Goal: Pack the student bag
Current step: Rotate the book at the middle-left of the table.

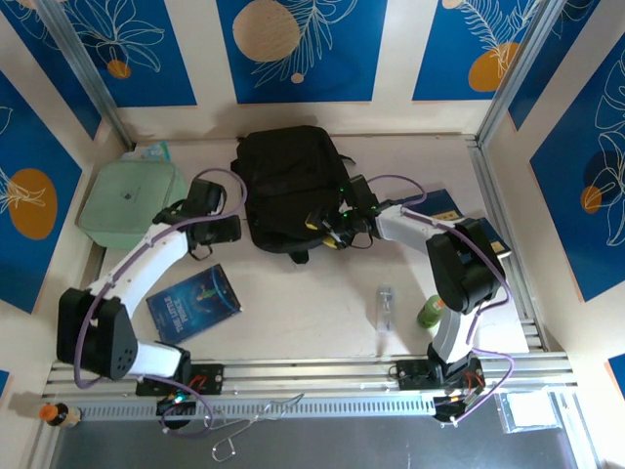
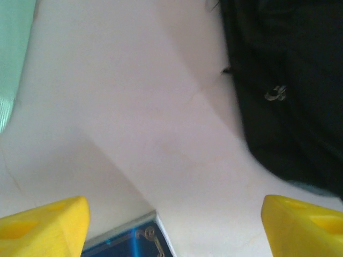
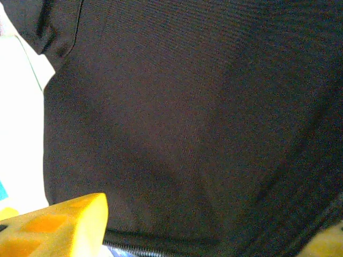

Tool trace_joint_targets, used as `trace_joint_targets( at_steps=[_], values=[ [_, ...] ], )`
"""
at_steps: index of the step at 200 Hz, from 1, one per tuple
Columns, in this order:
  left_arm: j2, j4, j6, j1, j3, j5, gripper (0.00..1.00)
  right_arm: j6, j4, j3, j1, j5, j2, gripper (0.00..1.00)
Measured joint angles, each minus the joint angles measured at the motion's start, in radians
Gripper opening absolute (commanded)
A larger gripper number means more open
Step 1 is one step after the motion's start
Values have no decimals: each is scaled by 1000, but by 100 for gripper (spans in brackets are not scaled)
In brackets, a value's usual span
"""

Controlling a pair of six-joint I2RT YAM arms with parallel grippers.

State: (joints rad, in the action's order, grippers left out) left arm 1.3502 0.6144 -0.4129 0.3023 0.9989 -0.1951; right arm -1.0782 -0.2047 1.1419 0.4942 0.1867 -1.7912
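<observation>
Toward the back of the surface (image 1: 312,327), near its middle, the black student bag (image 1: 290,181) is laid flat. Just beside its left side the left tool (image 2: 174,209) is held above bare surface. Its yellow fingers (image 2: 48,222) are spread wide with nothing caught between them, so it is open. A corner of a blue book (image 1: 193,303) is seen below that tool in the left wrist view. The bag's dark fabric is seen there to the right, with a small metal fitting (image 2: 274,93) on it. At the bag's near right edge the right tool (image 3: 214,222) is pointed into the fabric. Its fingers are set far apart at the lower corners of the right wrist view, with black cloth ahead of them. It is read as open, though whether the cloth is touched cannot be told. A pale green lidded box (image 1: 132,200) is placed to the left of the bag, apart from it. A clear bottle (image 1: 385,308) is laid on its side nearer the front, and a green bottle (image 1: 430,311) is seen close beside the right arm.
</observation>
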Motion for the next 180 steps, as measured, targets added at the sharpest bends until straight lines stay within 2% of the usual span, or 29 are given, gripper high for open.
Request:
trace_joint_targets(
  at_steps=[33, 67, 114, 156, 180],
  values=[
    [-82, 4, -100, -14, -162, 38, 85, 110, -71, -17, -21, -61, 127, 82],
    [-76, -5, -165, -24, -267, 94, 85, 189, -81, -30, -39, -104, 208, 88],
    [40, -82, -159, -24, -268, 148, 84, 216, -85, -52, -38, -113, 205, 87],
    [150, -87, -101, -25, -204, 162, 77, 226, -96, -52, -38, -130, 204, 85],
    [178, -122, -85, 5, -182, 179, 77, 235, -116, -52, -39, -155, 204, 84]
  ],
)
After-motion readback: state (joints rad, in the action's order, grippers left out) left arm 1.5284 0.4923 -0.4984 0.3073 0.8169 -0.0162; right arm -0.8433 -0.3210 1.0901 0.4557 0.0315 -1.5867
